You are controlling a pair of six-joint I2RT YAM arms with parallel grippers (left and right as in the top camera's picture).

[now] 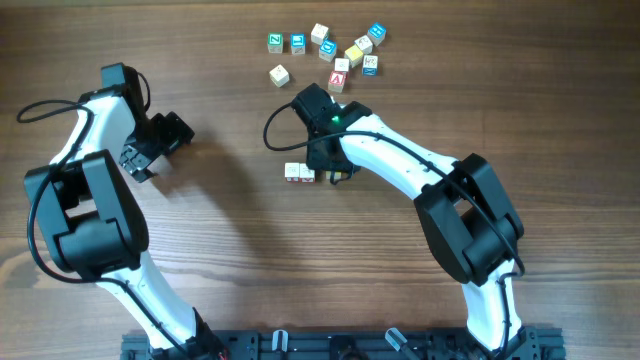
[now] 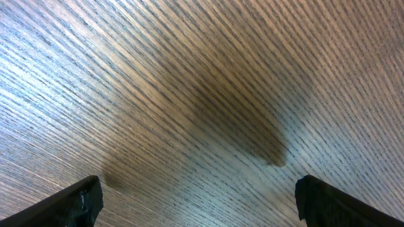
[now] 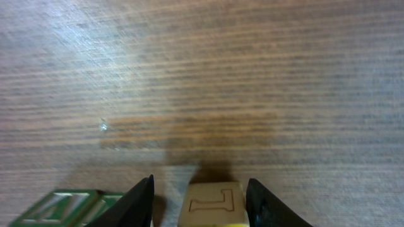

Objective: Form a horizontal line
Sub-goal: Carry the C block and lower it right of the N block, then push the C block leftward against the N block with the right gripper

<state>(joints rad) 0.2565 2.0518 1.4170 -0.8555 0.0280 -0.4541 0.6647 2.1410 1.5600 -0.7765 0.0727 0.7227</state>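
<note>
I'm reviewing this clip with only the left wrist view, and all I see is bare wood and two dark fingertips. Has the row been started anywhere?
Observer: Yes. Overhead, two cubes sit side by side mid-table, right beside the right gripper.
Operator: Is that gripper holding anything?
Observer: Its wrist view shows a cream cube with an outlined L between the fingers. There is a gap on one side, so it isn't clamped.
Operator: And the remaining cubes?
Observer: A loose cluster lies at the far side of the table, none of it lined up.
</note>
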